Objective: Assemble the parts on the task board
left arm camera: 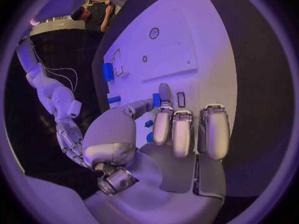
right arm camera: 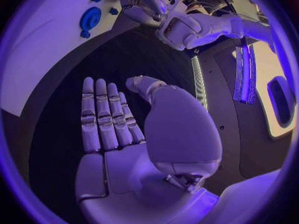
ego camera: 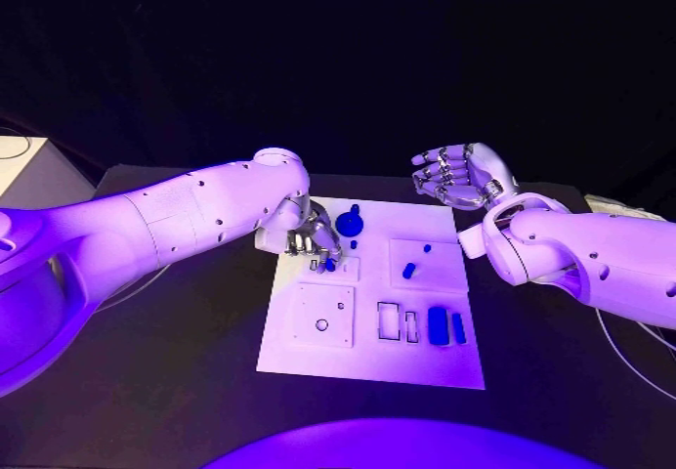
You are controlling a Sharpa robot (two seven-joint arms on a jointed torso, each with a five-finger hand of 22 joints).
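The white task board (ego camera: 369,360) lies in the middle of the table. My left hand (ego camera: 310,237) hovers over the board's far left part. In the left wrist view this hand (left arm camera: 181,134) pinches a small blue part (left arm camera: 156,100) between thumb and a finger, just above the board (left arm camera: 206,45). A round blue part (ego camera: 350,220) stands near the far edge, with small blue parts (ego camera: 408,271) beside it. Two long blue parts (ego camera: 439,325) lie by empty slots (ego camera: 388,320). My right hand (ego camera: 458,176) is raised beyond the board's far right corner, fingers together, holding nothing.
A raised square plate (ego camera: 324,315) with small holes sits on the board's near left. In the right wrist view the right hand (right arm camera: 124,129) is over dark table, with the board (right arm camera: 44,40) and round blue part (right arm camera: 90,19) off to one side. A pale box (ego camera: 28,171) stands far left.
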